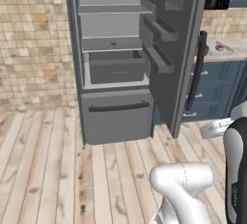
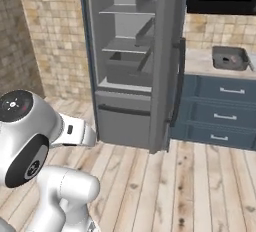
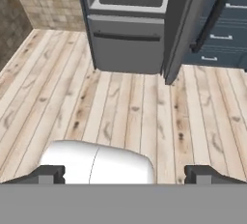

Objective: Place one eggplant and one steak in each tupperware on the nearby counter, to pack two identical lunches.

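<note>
A dark grey, deep, rounded-corner tupperware tub (image 2: 229,58) is seen standing on the beige stone counter (image 2: 200,63), to the right of the open fridge door, as the right base view shows it. In the left base view a pale grey, shallower tray (image 1: 220,49) with a small red item in it is seen on the same counter (image 1: 236,47), partly hidden behind the door; what the red item is cannot be told. Below the worktop, blue-grey drawer fronts with silver bar handles (image 2: 224,117) are stacked in rows.

Just left of the counter stands a tall grey fridge (image 1: 116,63), its upper door (image 1: 185,49) swung wide open, with a long dark handle (image 1: 197,73) running down its outer face and shelves fitted on its inner face. Inside, pale shelves and a pulled-out grey crisper drawer (image 1: 117,66) are visible; a small dark item, likely an eggplant, lies on the lower shelf. A closed lower freezer drawer with a dark bar handle (image 1: 118,107) sits beneath.

The two-finger gripper (image 3: 123,175) is held well back from the fridge, above the pale wooden plank floor (image 3: 125,107). Its dark fingertips (image 3: 46,175) are spread wide apart, with nothing between them. A beige tiled wall (image 1: 34,39) is seen to the left of the fridge.
</note>
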Robot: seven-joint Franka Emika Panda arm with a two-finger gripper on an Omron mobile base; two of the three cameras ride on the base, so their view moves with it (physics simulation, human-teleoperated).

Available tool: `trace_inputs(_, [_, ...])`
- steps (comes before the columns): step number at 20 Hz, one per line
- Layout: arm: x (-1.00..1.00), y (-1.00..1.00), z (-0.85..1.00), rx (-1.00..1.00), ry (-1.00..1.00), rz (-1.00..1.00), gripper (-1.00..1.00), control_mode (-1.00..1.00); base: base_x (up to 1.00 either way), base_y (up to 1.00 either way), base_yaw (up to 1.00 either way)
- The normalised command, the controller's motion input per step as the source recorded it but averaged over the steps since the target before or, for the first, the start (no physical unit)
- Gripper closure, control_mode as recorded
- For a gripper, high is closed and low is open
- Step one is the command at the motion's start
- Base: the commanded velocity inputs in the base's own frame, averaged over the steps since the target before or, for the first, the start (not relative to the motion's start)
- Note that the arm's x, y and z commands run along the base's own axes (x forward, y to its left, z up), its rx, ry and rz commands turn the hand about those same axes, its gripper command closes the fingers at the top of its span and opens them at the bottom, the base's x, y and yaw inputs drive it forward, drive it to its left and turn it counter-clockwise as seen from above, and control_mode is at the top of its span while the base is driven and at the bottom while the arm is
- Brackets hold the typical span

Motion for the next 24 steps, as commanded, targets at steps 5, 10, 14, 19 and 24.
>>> trace_inputs(5, [0.0,0.0,0.0,0.0,0.0,0.0,-1.0,1.0,0.26,1.0,0.0])
trace_inputs(10, [0.0,0.0,0.0,0.0,0.0,0.0,-1.0,1.0,0.93,0.67,0.0])
trace_inputs(14, [0.0,0.0,0.0,0.0,0.0,0.0,-1.0,1.0,0.99,-0.11,0.0])
trace_inputs(19, [0.0,0.0,0.0,0.0,0.0,0.0,-1.0,1.0,0.65,-0.44,0.0])
trace_inputs(24, [0.0,0.0,0.0,0.0,0.0,0.0,-1.0,1.0,0.37,-0.28,0.0])
